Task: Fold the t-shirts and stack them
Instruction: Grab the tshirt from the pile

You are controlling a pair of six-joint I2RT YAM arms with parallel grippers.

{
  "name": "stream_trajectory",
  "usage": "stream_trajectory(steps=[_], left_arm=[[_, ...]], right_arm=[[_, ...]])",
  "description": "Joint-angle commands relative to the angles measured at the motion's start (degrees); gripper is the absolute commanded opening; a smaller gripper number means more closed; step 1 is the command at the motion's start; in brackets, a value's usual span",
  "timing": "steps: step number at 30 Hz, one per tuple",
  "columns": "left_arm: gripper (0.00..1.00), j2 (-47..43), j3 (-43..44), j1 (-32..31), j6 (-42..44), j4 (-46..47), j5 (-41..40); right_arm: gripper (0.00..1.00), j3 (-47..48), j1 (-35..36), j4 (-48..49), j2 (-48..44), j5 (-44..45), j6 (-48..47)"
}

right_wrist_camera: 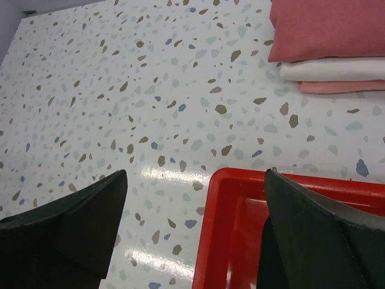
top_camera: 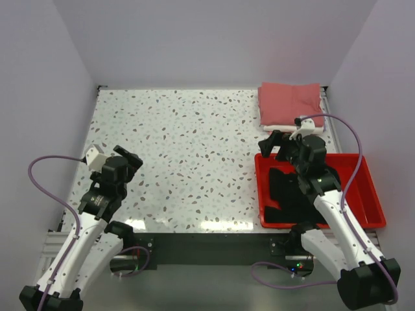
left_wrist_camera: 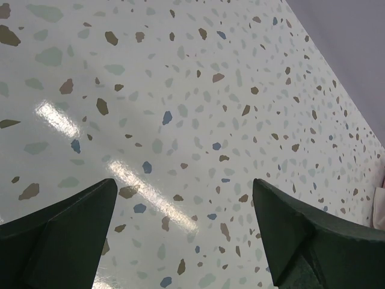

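Note:
The black t-shirt (top_camera: 288, 194) lies crumpled in the red tray (top_camera: 367, 199) at the right front. A salmon-pink t-shirt (top_camera: 290, 102) lies folded on a white one (top_camera: 277, 127) at the back right; both show in the right wrist view, pink (right_wrist_camera: 328, 27) over white (right_wrist_camera: 334, 69), with another salmon layer below. My right gripper (top_camera: 275, 145) (right_wrist_camera: 195, 176) is open and empty, hovering over the tray's far left corner (right_wrist_camera: 240, 229). My left gripper (top_camera: 130, 157) (left_wrist_camera: 184, 182) is open and empty above the bare table at the left.
The speckled tabletop (top_camera: 188, 142) spreads between the arms. White walls close in the back and both sides. The tray sits against the right front edge, just in front of the folded stack.

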Motion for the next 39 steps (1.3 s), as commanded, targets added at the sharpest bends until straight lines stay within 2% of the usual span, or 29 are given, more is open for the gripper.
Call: stream_trajectory(steps=[1, 8, 12, 13, 14, 17, 21, 25, 28, 39], left_arm=[[1.0, -0.3, 0.4, 0.4, -1.0, 1.0, -2.0], [1.0, -0.1, 0.7, 0.4, -0.9, 0.8, -1.4], [1.0, 0.5, 0.5, 0.4, -0.8, 0.9, -1.0], [1.0, 0.5, 0.5, 0.4, -0.8, 0.9, -1.0], [1.0, 0.7, 0.5, 0.3, -0.6, 0.8, -1.0], [1.0, 1.1, 0.8, 0.4, -0.5, 0.9, -0.9], [1.0, 1.4, 1.0, 0.4, -0.1, 0.8, -0.7], [1.0, 1.4, 1.0, 0.4, 0.1, 0.9, -0.3], [1.0, 1.5, 1.3, 0.4, 0.3, 0.8, 0.1], [1.0, 1.3, 1.6, 0.4, 0.1, 0.1, 0.7]], right_arm=[[0.99, 0.3, -0.1, 2.6, -0.9, 1.6, -0.2], [0.99, 0.5, 0.0, 1.8, -1.7, 2.9, 0.6], [0.99, 2.9, 0.0, -2.4, 0.3, 5.2, 1.4], [0.99, 3.9, 0.0, -4.5, 1.0, 6.8, 1.8], [0.99, 6.3, 0.0, -6.8, 1.6, 12.7, 3.6], [0.99, 10.7, -0.1, -16.5, 4.9, 22.8, 6.2], [0.99, 14.0, -1.1, -28.7, 9.5, 31.8, 10.3], [0.99, 12.0, -6.2, -30.0, 10.9, 30.6, 11.7], [0.99, 7.2, -11.8, -26.6, 10.9, 20.6, 11.7], [0.99, 1.1, -13.4, -25.1, 14.6, 24.3, 13.6]])
